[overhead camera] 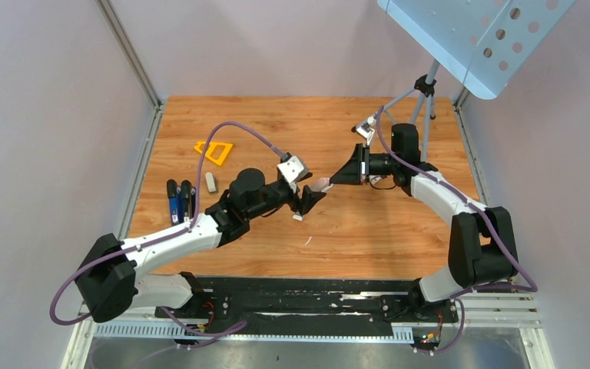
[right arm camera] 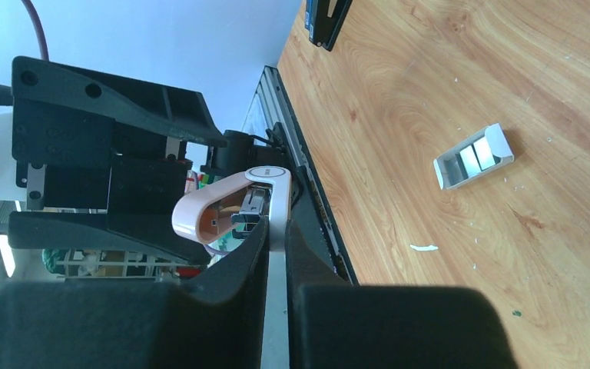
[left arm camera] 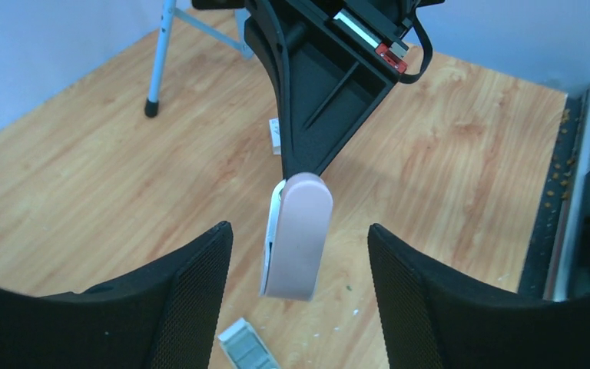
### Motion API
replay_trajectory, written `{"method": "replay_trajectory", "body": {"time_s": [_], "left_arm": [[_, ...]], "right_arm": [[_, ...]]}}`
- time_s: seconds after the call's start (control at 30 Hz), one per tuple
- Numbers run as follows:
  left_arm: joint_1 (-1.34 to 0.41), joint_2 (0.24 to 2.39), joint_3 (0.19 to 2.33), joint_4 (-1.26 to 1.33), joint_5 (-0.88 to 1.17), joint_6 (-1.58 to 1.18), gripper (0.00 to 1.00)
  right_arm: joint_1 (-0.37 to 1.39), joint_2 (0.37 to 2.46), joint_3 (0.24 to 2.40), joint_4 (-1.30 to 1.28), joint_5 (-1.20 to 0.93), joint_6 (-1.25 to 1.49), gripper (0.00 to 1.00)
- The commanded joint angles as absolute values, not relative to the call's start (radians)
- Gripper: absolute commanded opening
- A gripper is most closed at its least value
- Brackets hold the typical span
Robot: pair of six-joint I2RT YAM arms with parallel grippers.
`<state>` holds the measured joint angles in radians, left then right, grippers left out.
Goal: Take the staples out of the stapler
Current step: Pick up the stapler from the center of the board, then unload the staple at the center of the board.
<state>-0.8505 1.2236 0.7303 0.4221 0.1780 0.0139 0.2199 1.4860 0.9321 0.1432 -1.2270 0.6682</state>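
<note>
Left wrist view shows you the stapler (left arm camera: 298,234) held off the tabletop (left arm camera: 84,192), pinched by the right fingers (right arm camera: 223,284); its long axis runs into the gap between your left fingers (left arm camera: 192,284), which stand wide, apart from it

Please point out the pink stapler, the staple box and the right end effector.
pink stapler (left arm camera: 298,238), left wrist view, middle of pink shell.
staple box (right arm camera: 472,157), right wrist view, its open tray.
right end effector (right arm camera: 275,233), right wrist view, midway between its fingertips.
</note>
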Motion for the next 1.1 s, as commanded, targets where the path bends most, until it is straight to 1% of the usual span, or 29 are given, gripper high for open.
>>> {"method": "replay_trajectory", "body": {"time_s": [0.0,0.1,0.17,0.2,0.27,0.3,0.43,0.53,0.63,0.73,0.87,0.97,1.07], "left_arm": [[-0.857,1.184,0.687,0.504,0.122,-0.068,0.73],[-0.857,1.129,0.66,0.527,0.039,-0.116,0.88],[-0.853,1.083,0.64,0.533,-0.04,-0.182,0.98],[-0.846,1.063,0.633,0.529,-0.091,-0.241,1.0],[-0.804,1.031,0.632,0.476,-0.137,-0.426,1.0],[-0.773,1.022,0.64,0.434,-0.122,-0.53,1.0],[-0.654,1.029,0.635,0.38,0.067,-0.849,1.0],[-0.632,1.03,0.585,0.441,0.099,-1.032,0.99],[-0.624,1.027,0.514,0.577,0.087,-1.19,0.99],[-0.615,1.042,0.472,0.663,0.083,-1.315,0.99],[-0.615,1.115,0.466,0.755,0.11,-1.436,0.98],[-0.615,1.204,0.463,0.923,0.131,-1.543,0.97],[-0.617,1.31,0.475,1.126,0.137,-1.634,0.93]], "right_arm": [[0.225,1.491,0.965,0.085,-1.242,0.597,0.0],[0.216,1.493,0.981,0.026,-1.232,0.523,0.0],[0.206,1.495,1.012,-0.074,-1.219,0.422,0.0],[0.202,1.496,1.029,-0.117,-1.213,0.367,0.0],[0.196,1.493,1.071,-0.203,-1.19,0.229,0.0],[0.193,1.489,1.093,-0.24,-1.177,0.153,0.0],[0.192,1.47,1.141,-0.286,-1.133,-0.102,0.0],[0.193,1.453,1.165,-0.285,-1.095,-0.271,0.0],[0.193,1.43,1.178,-0.262,-1.062,-0.378,0.0],[0.193,1.381,1.144,-0.14,-1.038,-0.415,0.0],[0.196,1.312,1.047,0.154,-1.017,-0.391,0.0],[0.209,1.284,1.014,0.308,-0.991,-0.36,0.0],[0.231,1.239,0.947,0.451,-0.976,-0.349,0.0]]}}
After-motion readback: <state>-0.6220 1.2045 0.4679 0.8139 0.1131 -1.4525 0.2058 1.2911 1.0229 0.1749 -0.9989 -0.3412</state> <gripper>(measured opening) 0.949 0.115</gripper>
